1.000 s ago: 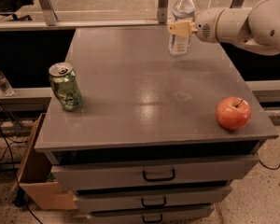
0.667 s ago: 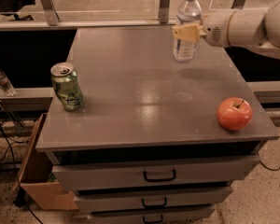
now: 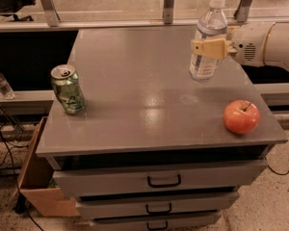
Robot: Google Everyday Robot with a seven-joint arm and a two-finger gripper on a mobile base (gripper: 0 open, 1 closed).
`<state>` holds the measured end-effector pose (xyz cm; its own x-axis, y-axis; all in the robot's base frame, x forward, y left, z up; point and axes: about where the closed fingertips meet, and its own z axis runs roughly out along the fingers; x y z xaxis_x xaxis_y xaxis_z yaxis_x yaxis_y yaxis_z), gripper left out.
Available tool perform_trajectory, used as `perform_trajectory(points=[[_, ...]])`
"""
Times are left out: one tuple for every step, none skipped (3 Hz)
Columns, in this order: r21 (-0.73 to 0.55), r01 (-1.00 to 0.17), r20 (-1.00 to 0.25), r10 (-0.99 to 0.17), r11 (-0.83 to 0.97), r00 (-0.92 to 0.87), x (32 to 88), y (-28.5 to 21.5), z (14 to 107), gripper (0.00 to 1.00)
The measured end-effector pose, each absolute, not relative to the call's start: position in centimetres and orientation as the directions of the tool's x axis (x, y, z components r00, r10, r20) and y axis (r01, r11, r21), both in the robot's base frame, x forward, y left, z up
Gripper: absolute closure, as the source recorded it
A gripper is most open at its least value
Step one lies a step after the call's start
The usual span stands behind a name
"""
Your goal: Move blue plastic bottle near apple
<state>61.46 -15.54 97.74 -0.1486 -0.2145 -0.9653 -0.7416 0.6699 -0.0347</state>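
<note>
The blue plastic bottle (image 3: 208, 38), clear with a white cap and pale label, is upright over the right rear part of the grey cabinet top (image 3: 135, 90). My gripper (image 3: 205, 48) comes in from the right and is shut on the bottle's middle with its tan fingers (image 3: 209, 47). The bottle's base is clear of the top. The red-orange apple (image 3: 241, 116) sits near the front right corner, in front of and to the right of the bottle.
A dented green soda can (image 3: 67, 89) stands at the left of the top. A small clear bottle (image 3: 0, 83) sits on a ledge at far left. A cardboard box (image 3: 36, 177) is on the floor at left. Drawers (image 3: 159, 179) face front.
My gripper has carried the bottle forward and a little right, toward the apple. The apple and the can have not moved.
</note>
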Motion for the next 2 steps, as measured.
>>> perform_trajectory(points=[[-0.024, -0.749, -0.966, -0.207, 0.662, -0.152, 59.2, -16.4, 97.0, 1.0], [-0.025, -0.756, -0.968, -0.205, 0.655, -0.146, 58.0, -17.3, 96.6, 1.0]])
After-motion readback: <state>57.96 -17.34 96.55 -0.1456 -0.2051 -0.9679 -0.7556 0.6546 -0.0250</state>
